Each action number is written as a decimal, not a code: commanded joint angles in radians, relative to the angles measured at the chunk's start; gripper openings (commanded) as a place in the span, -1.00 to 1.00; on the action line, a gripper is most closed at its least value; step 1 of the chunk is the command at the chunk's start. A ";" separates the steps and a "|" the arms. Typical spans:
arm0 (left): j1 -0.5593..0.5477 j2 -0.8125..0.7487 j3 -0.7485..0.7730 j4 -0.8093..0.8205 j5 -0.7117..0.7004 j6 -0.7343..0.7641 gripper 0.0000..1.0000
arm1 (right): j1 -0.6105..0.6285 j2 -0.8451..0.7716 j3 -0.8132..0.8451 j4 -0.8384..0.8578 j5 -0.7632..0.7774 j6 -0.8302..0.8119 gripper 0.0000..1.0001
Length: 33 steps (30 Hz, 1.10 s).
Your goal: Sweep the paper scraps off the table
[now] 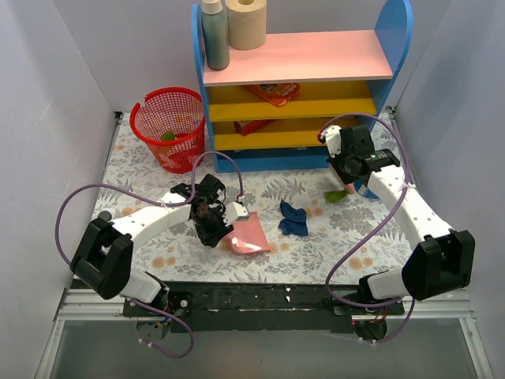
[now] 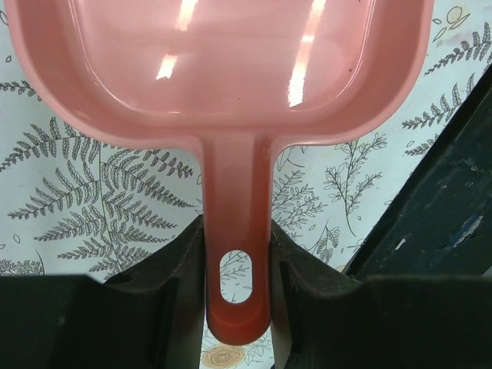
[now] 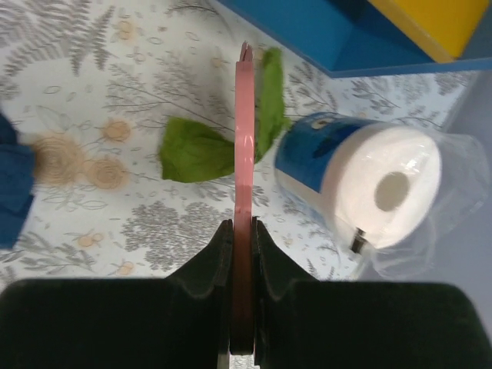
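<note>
My left gripper [image 1: 213, 219] is shut on the handle of a pink dustpan [image 1: 249, 236], whose pan rests on the fern-print table [image 1: 316, 246]. The left wrist view shows the jaws [image 2: 237, 269] clamped on the dustpan handle [image 2: 237, 231]. My right gripper [image 1: 347, 169] is shut on a thin pink flat tool [image 3: 244, 138], seen edge-on. A green paper scrap [image 3: 196, 150] lies on the table beneath the raised tool; it also shows in the top view [image 1: 336, 196]. A dark blue scrap [image 1: 293, 219] lies mid-table between the arms.
A red basket [image 1: 168, 126] at the back left holds a green scrap [image 1: 167, 136]. The blue, pink and yellow shelf unit [image 1: 300, 87] stands at the back. A plastic-wrapped white roll [image 3: 369, 188] lies just right of the tool. The table's black front rail [image 2: 453, 200] is near the dustpan.
</note>
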 commanded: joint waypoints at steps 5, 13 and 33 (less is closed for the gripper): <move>-0.019 0.021 0.040 0.040 0.007 -0.013 -1.00 | 0.082 -0.021 0.005 -0.057 -0.423 0.136 -0.97; -0.021 0.059 0.069 0.045 0.007 -0.025 -1.00 | 0.103 -0.040 0.143 -0.136 -0.627 0.181 -0.97; -0.030 0.086 0.103 0.022 0.016 -0.031 -1.00 | 0.068 0.014 -0.077 0.114 0.064 0.012 -0.97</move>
